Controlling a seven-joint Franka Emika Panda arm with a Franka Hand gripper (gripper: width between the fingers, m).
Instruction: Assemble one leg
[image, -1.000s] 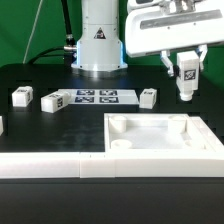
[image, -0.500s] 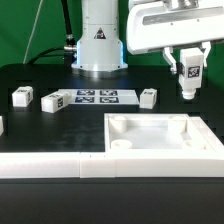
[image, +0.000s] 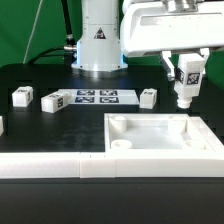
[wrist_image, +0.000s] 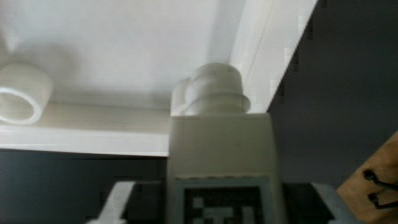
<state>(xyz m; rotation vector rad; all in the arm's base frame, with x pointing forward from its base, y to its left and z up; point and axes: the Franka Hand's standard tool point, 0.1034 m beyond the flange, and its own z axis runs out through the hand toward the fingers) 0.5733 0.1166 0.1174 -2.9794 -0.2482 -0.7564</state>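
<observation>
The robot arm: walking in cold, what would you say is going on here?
The gripper holds a small white leg upright in the air, peg down, near the far corner of the white tray at the exterior view's right; it is not yet seated. Other legs lie on the table near the marker board.

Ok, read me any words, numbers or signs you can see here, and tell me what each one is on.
No words or numbers are legible.
Robot base: a black triangle sign, its print too small to read.
The leg and marker board: square coded tags, no text.
</observation>
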